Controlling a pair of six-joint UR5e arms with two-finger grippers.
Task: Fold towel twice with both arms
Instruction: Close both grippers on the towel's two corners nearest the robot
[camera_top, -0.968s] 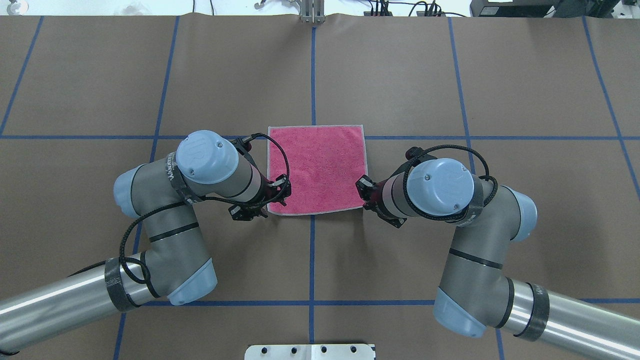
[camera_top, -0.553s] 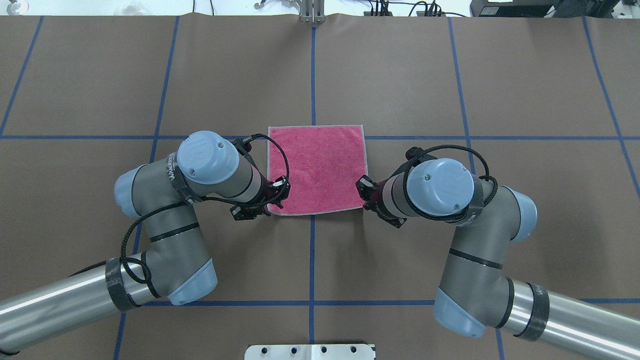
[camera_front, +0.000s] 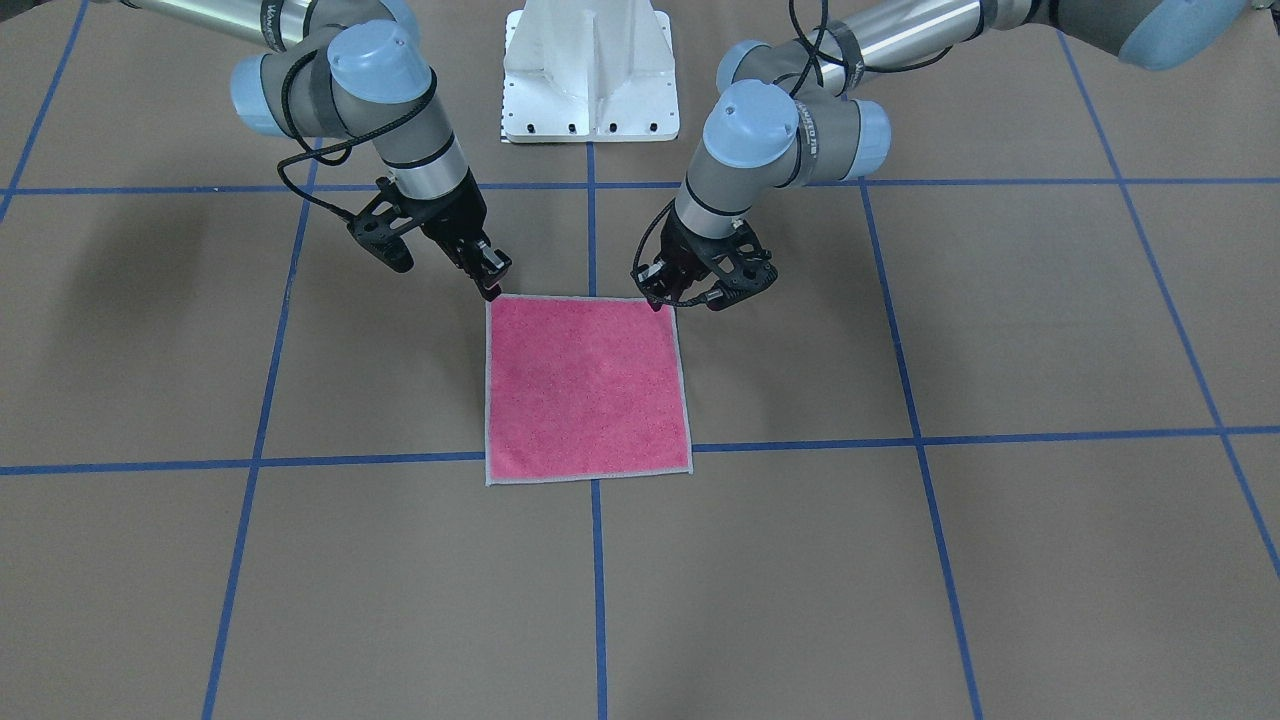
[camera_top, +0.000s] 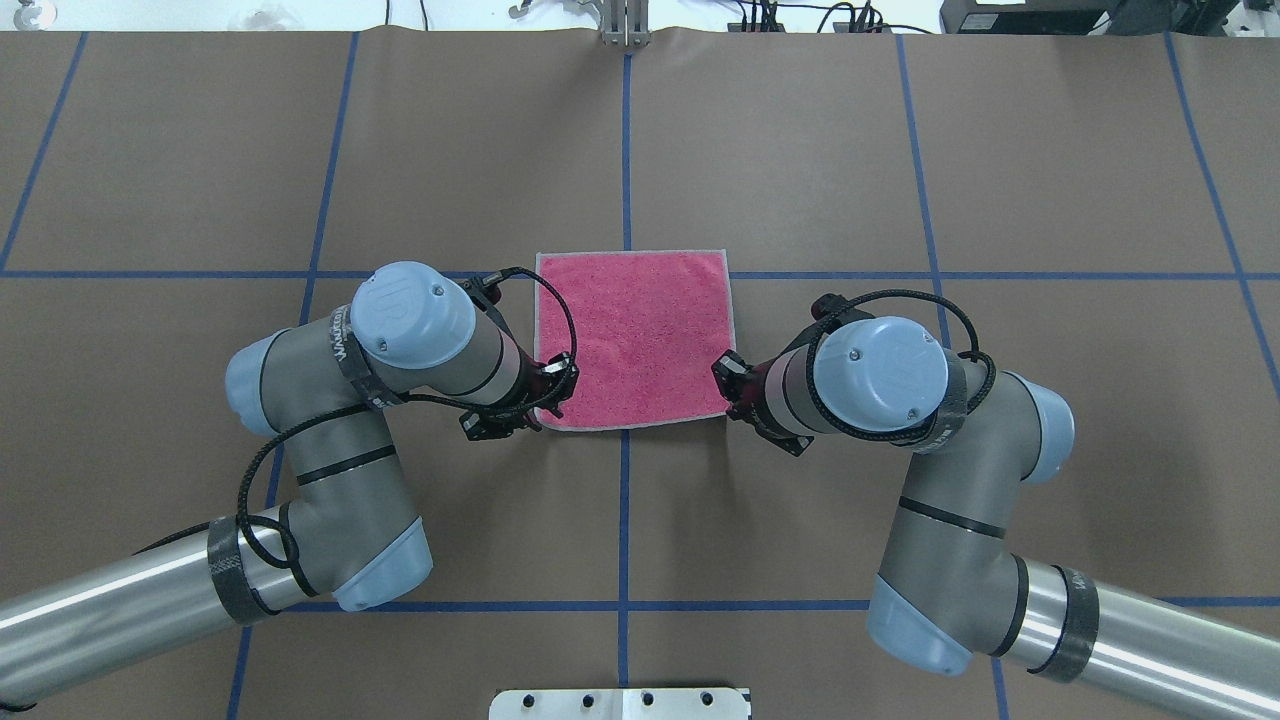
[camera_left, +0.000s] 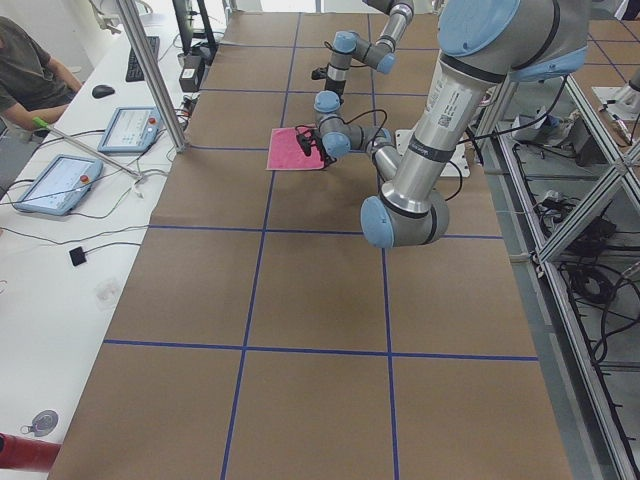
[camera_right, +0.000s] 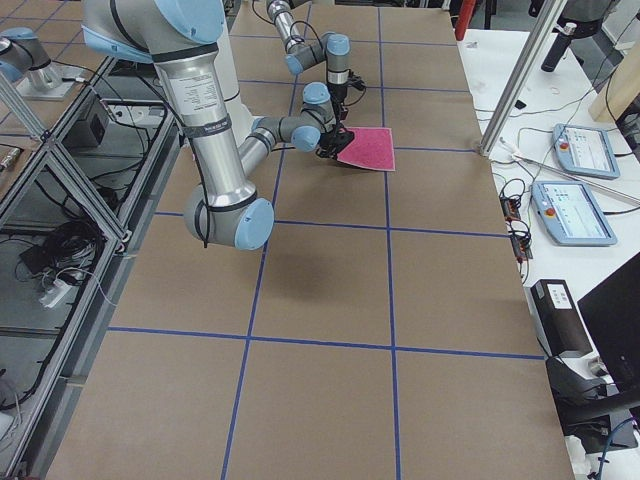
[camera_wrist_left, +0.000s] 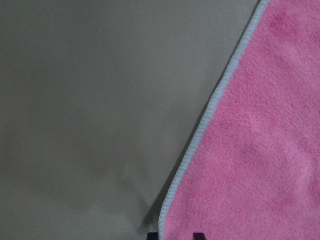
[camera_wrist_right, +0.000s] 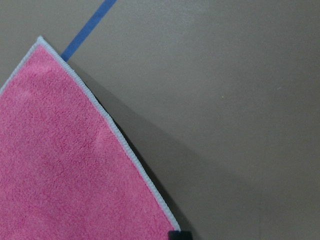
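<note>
The towel (camera_top: 632, 340) lies flat at the table's middle, pink face up, with a pale stitched edge all round (camera_front: 588, 390). My left gripper (camera_top: 548, 405) sits at its near-left corner, partly open and closing on the towel. The left wrist view shows two black fingertips (camera_wrist_left: 152, 235) either side of the towel's edge (camera_wrist_left: 250, 150), which casts a shadow there. My right gripper (camera_top: 728, 400) is shut on the near-right corner. In the right wrist view the towel (camera_wrist_right: 65, 170) shows a shadowed, slightly raised edge, and one fingertip (camera_wrist_right: 179, 234) is at its corner.
Brown paper with blue tape lines (camera_top: 625, 150) covers the table. The white pedestal base (camera_front: 590, 70) stands behind the arms. A person (camera_left: 30, 70) sits by a side bench with tablets (camera_left: 130, 128) in the exterior left view.
The left arm's gripper has closed partway at the towel's near-left corner, but the arm has not moved. The right arm has not moved.
</note>
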